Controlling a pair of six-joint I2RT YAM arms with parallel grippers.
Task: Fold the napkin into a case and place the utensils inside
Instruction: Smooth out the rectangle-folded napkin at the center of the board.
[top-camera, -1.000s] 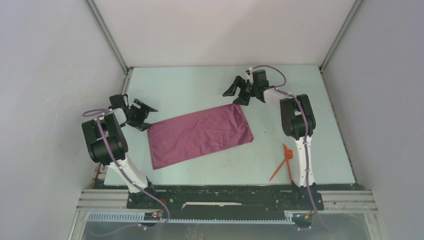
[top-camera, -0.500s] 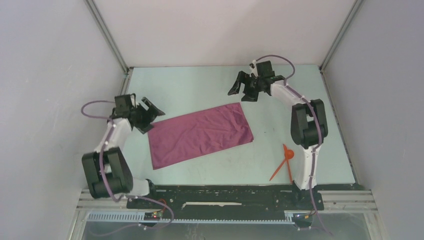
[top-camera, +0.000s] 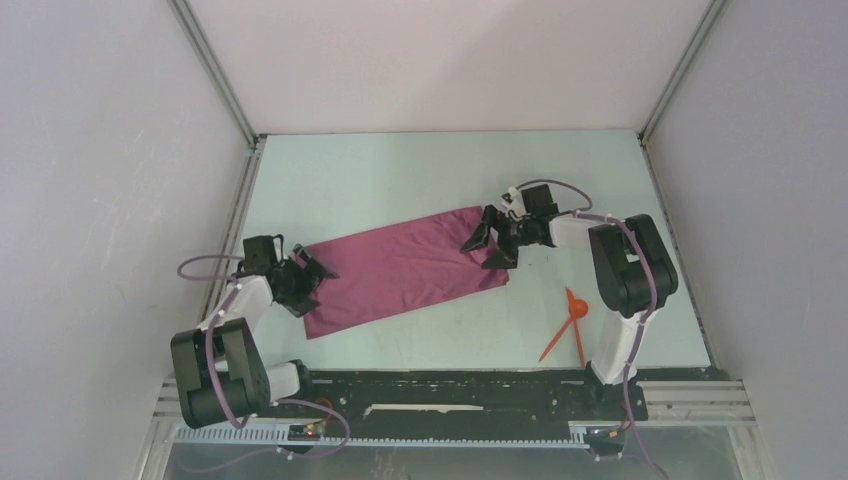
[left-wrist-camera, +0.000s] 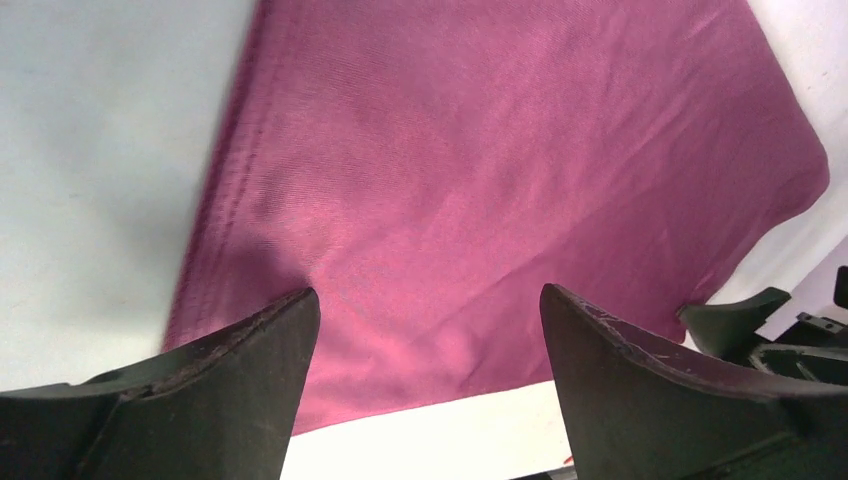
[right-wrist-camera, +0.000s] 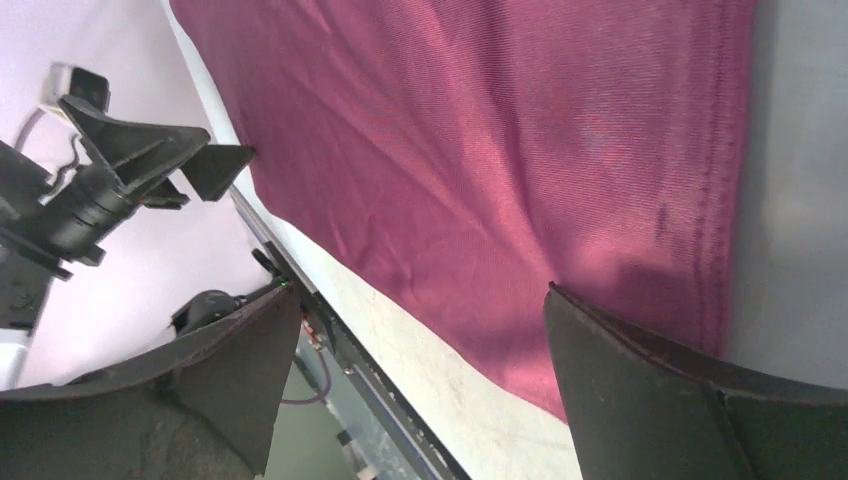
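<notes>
Napkin (top-camera: 400, 272): one, spread flat. Utensils (top-camera: 573, 320): two, touching.

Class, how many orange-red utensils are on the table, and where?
2. The spoon lies beside the right arm's base; the stick lies just right of its handle. Neither is on the napkin.

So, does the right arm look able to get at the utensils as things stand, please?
Probably yes: the utensils lie uncovered on the bare table beside its base. Its open right gripper sits at the napkin end, so it would need to fold back.
</notes>
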